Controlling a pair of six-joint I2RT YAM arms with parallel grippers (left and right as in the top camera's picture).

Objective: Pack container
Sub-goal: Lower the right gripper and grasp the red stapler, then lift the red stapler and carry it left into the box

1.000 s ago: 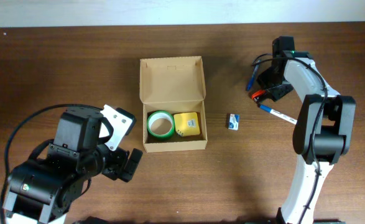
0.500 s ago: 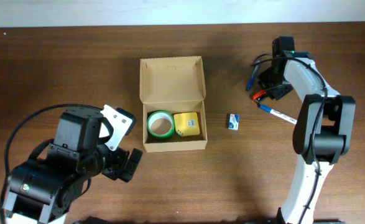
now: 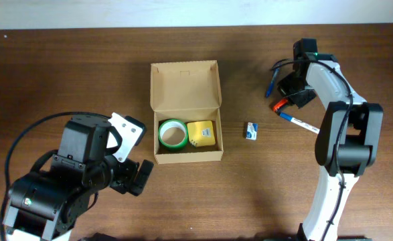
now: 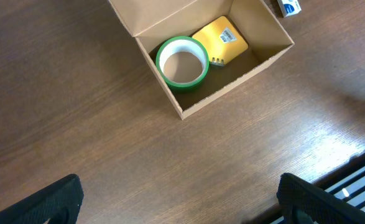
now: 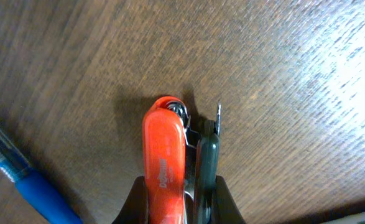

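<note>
The container [image 3: 185, 86] is a tan cardboard box with its flap lid open at the table's middle. It holds a green tape roll [image 3: 172, 134] and a yellow item [image 3: 201, 133]. The left wrist view shows the same container [image 4: 232, 87], tape roll [image 4: 182, 61] and yellow item [image 4: 220, 38] from above. My left gripper [image 3: 134, 155] hangs open to the box's left front, its jaws wide apart over bare wood [image 4: 179, 199]. At the far right my right gripper [image 3: 283, 102] is shut on an orange stapler [image 5: 165, 143] that rests on the table, its jaws [image 5: 181, 199] pressing both sides.
A small blue-and-white packet [image 3: 251, 131] lies right of the box, also at the left wrist view's top edge [image 4: 289, 6]. A blue pen [image 3: 271, 84] and a white-and-blue pen [image 3: 298, 122] lie beside the right gripper. The blue pen's end [image 5: 27, 180] sits left of the stapler.
The right gripper's jaws have closed onto the orange stapler. The left arm and the box contents have not moved.
</note>
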